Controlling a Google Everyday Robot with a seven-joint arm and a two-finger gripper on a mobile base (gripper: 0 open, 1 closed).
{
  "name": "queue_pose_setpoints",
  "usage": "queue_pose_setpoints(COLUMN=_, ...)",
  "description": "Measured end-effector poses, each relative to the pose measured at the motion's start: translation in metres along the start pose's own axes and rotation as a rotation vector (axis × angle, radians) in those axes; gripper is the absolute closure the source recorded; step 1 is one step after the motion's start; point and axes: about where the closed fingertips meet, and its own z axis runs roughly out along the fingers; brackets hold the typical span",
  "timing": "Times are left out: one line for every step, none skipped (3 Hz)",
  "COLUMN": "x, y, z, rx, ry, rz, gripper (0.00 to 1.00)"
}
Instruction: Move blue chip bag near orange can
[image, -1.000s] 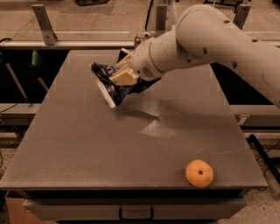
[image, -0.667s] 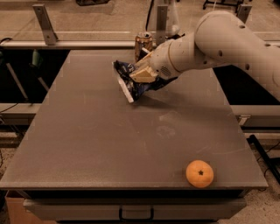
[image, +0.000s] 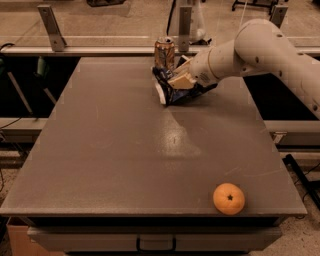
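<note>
The blue chip bag (image: 172, 91), dark navy with a white sealed edge, is held at the far side of the grey table (image: 115, 150). My gripper (image: 181, 80) is shut on the bag's top, its tan fingers (image: 183, 81) pressed into the foil. The orange can (image: 164, 53) stands upright just behind and left of the bag, close to the table's far edge. The bag's lower edge is at or just above the tabletop; I cannot tell if it touches. My white arm reaches in from the upper right.
A round orange fruit (image: 229, 198) lies near the table's front right corner. A metal rail with upright posts (image: 51, 27) runs behind the table. Dark gaps drop off on both sides of the table.
My gripper has carried the chip bag to the right and farther back, from mid-table to right beside the orange can.
</note>
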Motion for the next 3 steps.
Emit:
queue_pose_setpoints(x=0.022, y=-0.026, z=-0.003, rx=0.037, ry=0.024, rz=0.019, gripper=0.76)
queue_pose_setpoints(x=0.029, y=-0.035, z=-0.004, rx=0.049, ry=0.027, rz=0.026, gripper=0.53)
queue_pose_setpoints(x=0.028, y=-0.038, z=0.0, rx=0.042, ry=0.016, rz=0.025, gripper=0.3)
